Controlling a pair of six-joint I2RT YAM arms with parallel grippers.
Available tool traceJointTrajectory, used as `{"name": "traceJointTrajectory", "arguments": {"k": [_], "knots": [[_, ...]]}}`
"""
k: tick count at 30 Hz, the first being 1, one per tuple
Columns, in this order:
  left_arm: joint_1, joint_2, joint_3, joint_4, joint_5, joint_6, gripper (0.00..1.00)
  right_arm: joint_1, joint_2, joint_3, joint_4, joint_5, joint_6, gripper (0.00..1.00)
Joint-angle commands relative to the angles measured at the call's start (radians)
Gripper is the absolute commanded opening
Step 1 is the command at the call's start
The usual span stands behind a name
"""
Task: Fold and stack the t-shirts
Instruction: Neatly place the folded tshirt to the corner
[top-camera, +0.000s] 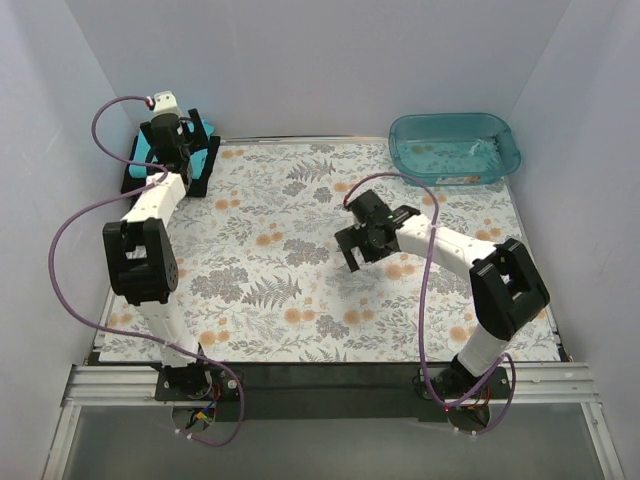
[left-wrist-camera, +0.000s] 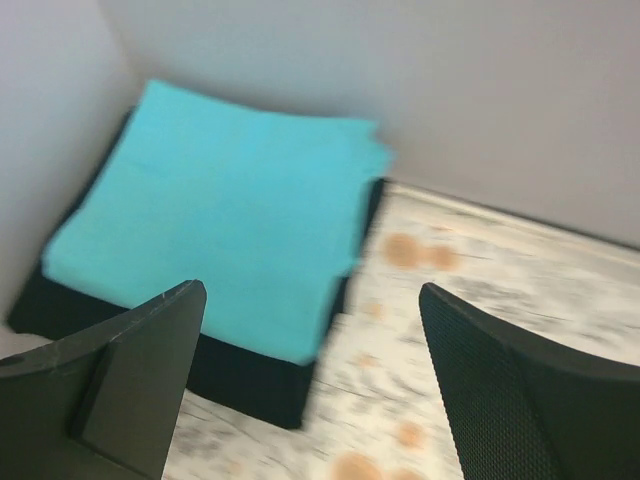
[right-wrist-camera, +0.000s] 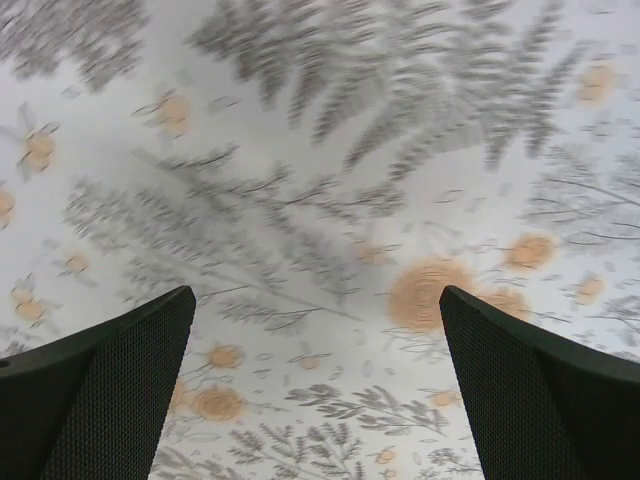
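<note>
The turquoise t-shirt (top-camera: 145, 148) lies folded on top of the folded black t-shirt (top-camera: 134, 180) in the table's far left corner. In the left wrist view the turquoise shirt (left-wrist-camera: 220, 210) is a flat square on the black shirt (left-wrist-camera: 240, 375), against the walls. My left gripper (top-camera: 178, 140) hovers over the right side of the stack, open and empty, with its jaws wide apart in the left wrist view (left-wrist-camera: 312, 300). My right gripper (top-camera: 365, 240) is open and empty above the middle of the table and shows only the cloth in its wrist view (right-wrist-camera: 315, 300).
A translucent teal plastic tub (top-camera: 455, 148) stands at the far right corner. A floral tablecloth (top-camera: 290, 290) covers the table. White walls close in the back and both sides. A purple cable loops off each arm.
</note>
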Motion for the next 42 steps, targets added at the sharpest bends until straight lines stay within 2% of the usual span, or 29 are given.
{"name": "traceJointTrajectory", "arguments": {"k": [1, 5, 9, 10, 13, 15, 17, 18, 21, 22, 27, 31, 34, 36, 39, 42], "knots": [[-0.065, -0.226, -0.093, -0.044, 0.151, -0.222, 0.82, -0.126, -0.053, 0.049, -0.004, 0.086, 0.026, 0.98], [-0.188, -0.374, -0.210, -0.177, 0.179, -0.296, 0.82, -0.292, -0.124, 0.061, -0.004, 0.060, 0.057, 0.98], [-0.251, -0.561, -0.324, -0.364, 0.243, -0.418, 0.83, -0.471, -0.256, 0.046, -0.001, 0.031, 0.094, 0.98], [-0.260, -0.598, -0.340, -0.387, 0.293, -0.437, 0.83, -0.493, -0.285, 0.036, 0.001, 0.032, 0.111, 0.98], [-0.303, -0.773, -0.398, -0.508, 0.289, -0.498, 0.83, -0.548, -0.413, -0.013, -0.001, 0.073, 0.117, 0.98], [-0.309, -0.916, -0.423, -0.605, 0.260, -0.535, 0.83, -0.559, -0.519, -0.045, -0.004, 0.104, 0.117, 0.98], [-0.311, -1.018, -0.460, -0.662, 0.162, -0.555, 0.84, -0.559, -0.639, -0.062, -0.001, 0.113, 0.121, 0.98], [-0.312, -1.132, -0.478, -0.708, 0.135, -0.579, 0.84, -0.561, -0.684, -0.074, -0.001, 0.119, 0.120, 0.98], [-0.312, -1.297, -0.552, -0.771, 0.030, -0.619, 0.84, -0.559, -0.868, -0.096, 0.011, 0.170, 0.109, 0.98], [-0.312, -1.403, -0.569, -0.808, 0.000, -0.651, 0.84, -0.558, -0.914, -0.109, 0.011, 0.188, 0.103, 0.98], [-0.312, -1.649, -0.708, -0.840, -0.137, -0.679, 0.84, -0.527, -1.120, -0.190, 0.036, 0.233, 0.056, 0.98], [-0.312, -1.736, -0.736, -0.852, -0.180, -0.714, 0.85, -0.526, -1.272, -0.322, 0.123, 0.265, 0.024, 0.98], [-0.312, -1.792, -0.783, -0.816, -0.202, -0.711, 0.88, -0.526, -1.382, -0.421, 0.213, 0.256, -0.035, 0.98], [-0.314, -1.851, -0.834, -0.773, -0.194, -0.713, 0.88, -0.526, -1.454, -0.497, 0.263, 0.303, -0.053, 0.98], [-0.312, -1.957, -0.901, -0.710, -0.197, -0.728, 0.88, -0.526, -1.481, -0.536, 0.292, 0.333, -0.064, 0.98], [-0.312, -2.060, -0.990, -0.676, -0.260, -0.800, 0.88, -0.526, -1.487, -0.563, 0.307, 0.325, -0.089, 0.98]]}}
